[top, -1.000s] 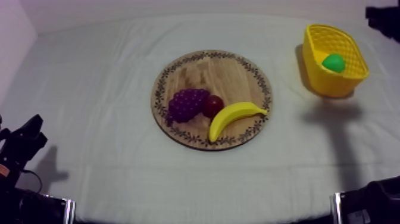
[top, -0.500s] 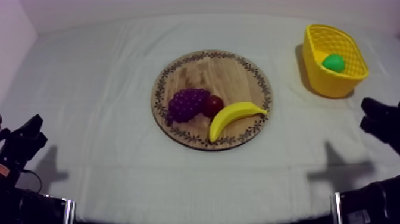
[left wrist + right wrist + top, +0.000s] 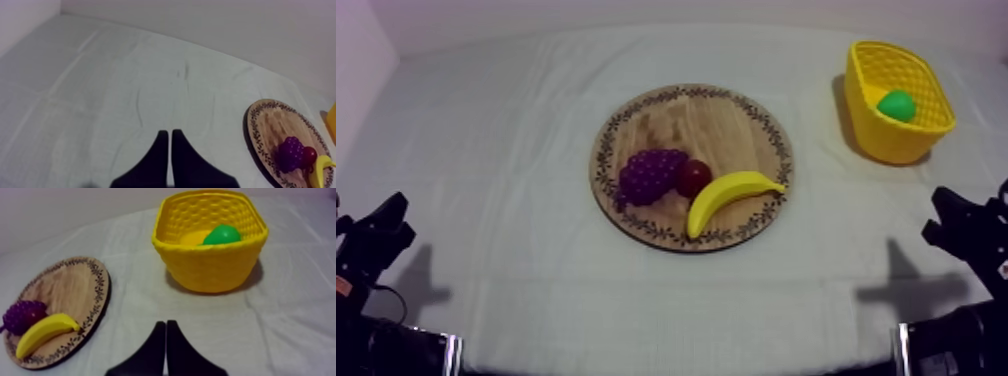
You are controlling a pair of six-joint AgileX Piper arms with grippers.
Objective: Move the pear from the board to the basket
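Far right, yellow basket (image 3: 892,142) holds pear (image 3: 897,105); left gripper (image 3: 167,133) and right gripper (image 3: 165,323) both closed, empty, over open cloth (image 3: 486,200) near edge

Soft, even light falls from above on the cloth (image 3: 516,150), pale with a faint mauve cast. In the top view the basket (image 3: 896,135) throws a dim shadow to its left, and the left gripper (image 3: 396,215) and right gripper (image 3: 936,215) each lay a grey shadow inward.
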